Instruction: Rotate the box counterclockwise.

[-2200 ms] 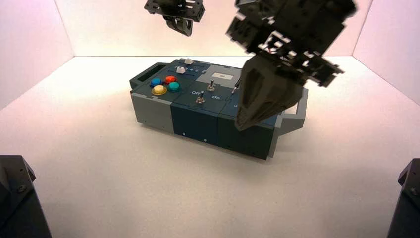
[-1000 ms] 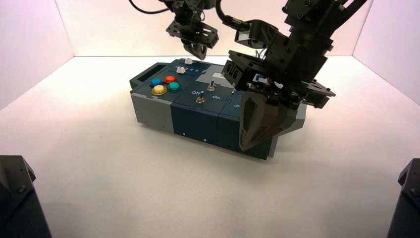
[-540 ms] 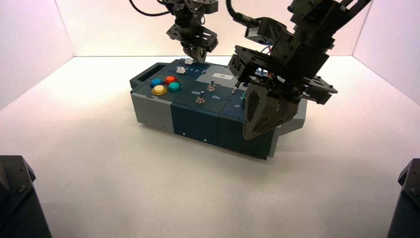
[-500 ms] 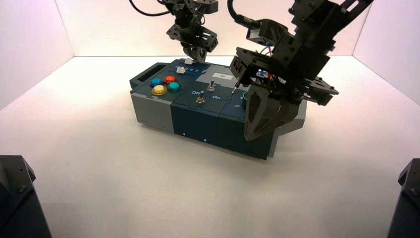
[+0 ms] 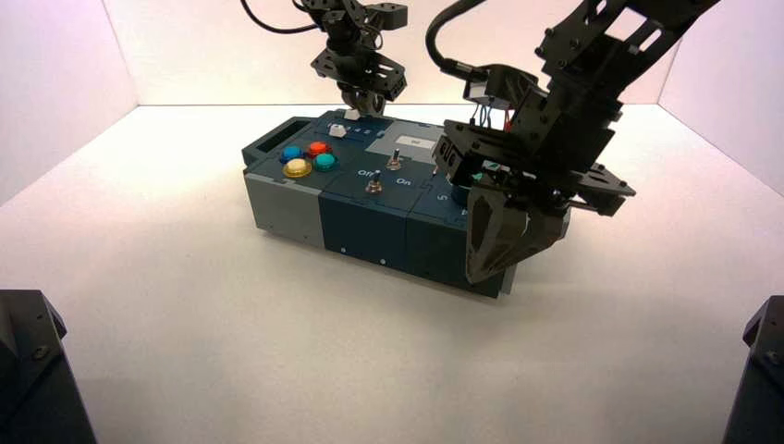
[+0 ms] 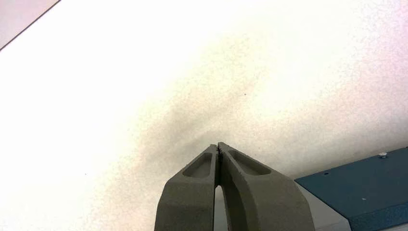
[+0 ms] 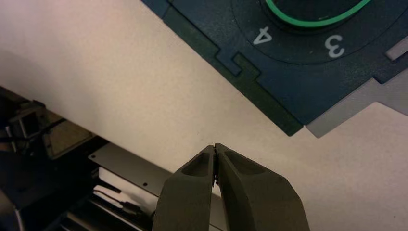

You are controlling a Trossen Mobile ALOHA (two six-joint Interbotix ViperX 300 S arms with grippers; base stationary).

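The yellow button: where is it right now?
In the high view, the yellow button sits near the box's left front corner, just in front of the blue button and left of the green one.

Passable over the bench (image 5: 185,324) in front of the box (image 5: 365,222).
Blocked at the box's far edge by the left gripper (image 5: 374,109), near its front right corner by the right gripper (image 5: 473,277); bounded behind by a pale wall (image 5: 203,55).

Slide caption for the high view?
Right gripper at the box's near right corner, left gripper by its far edge, box sitting askew.
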